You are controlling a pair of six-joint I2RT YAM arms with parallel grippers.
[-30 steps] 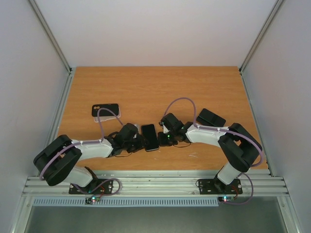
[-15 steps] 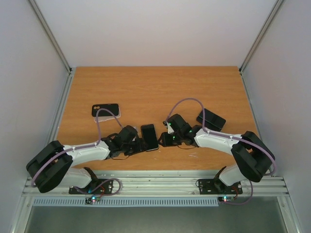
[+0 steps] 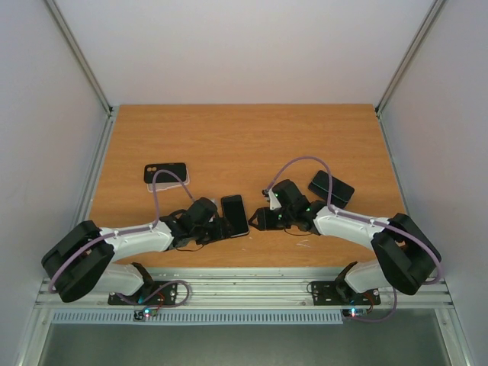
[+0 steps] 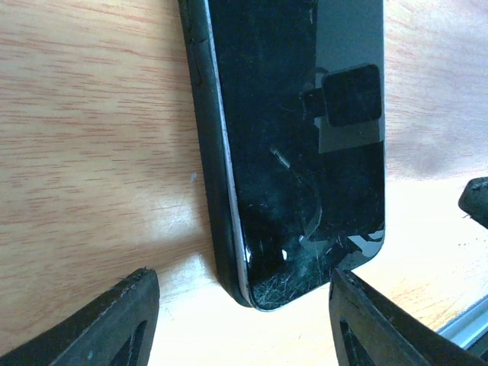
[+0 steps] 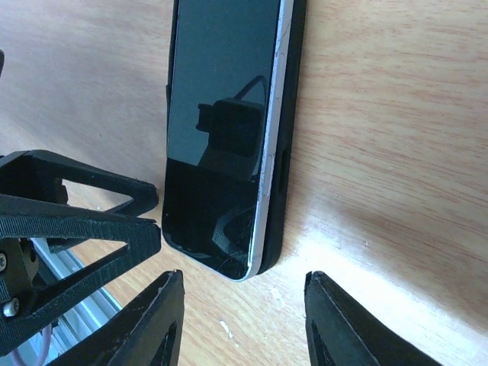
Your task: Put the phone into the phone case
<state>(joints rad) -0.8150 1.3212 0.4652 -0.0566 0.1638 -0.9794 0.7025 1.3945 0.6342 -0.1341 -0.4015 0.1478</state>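
**A:** Where do your hands stand, nearest first?

**B:** Your left hand (image 4: 242,324) is low on the bench (image 3: 229,137) with its fingers (image 4: 114,320) spread wide and nothing held. The near end of the phone (image 4: 305,137) lies in the gap between them. Whether the right-side finger brushes its corner, I cannot tell.

**A:** And your right hand?

**B:** Your right hand (image 5: 242,320) is parted too, and empty. It sits just beside the phone's other long side, facing the left hand across it. The phone's near corner is just short of the gap between its fingers.

**A:** Where is the phone itself?

**B:** It is flat and screen up, near the front middle of the bench, between your two hands. The phone case (image 5: 293,114) is a black rim around it. A silver edge of the phone shows along one long side above that rim. Whether it is fully seated, I cannot tell.

**A:** Anything farther back?

**B:** A black slab (image 3: 331,187) lies beyond your right arm. Farther left, well apart from the phone, is a black cover with camera holes (image 3: 166,173), resting on something pale.
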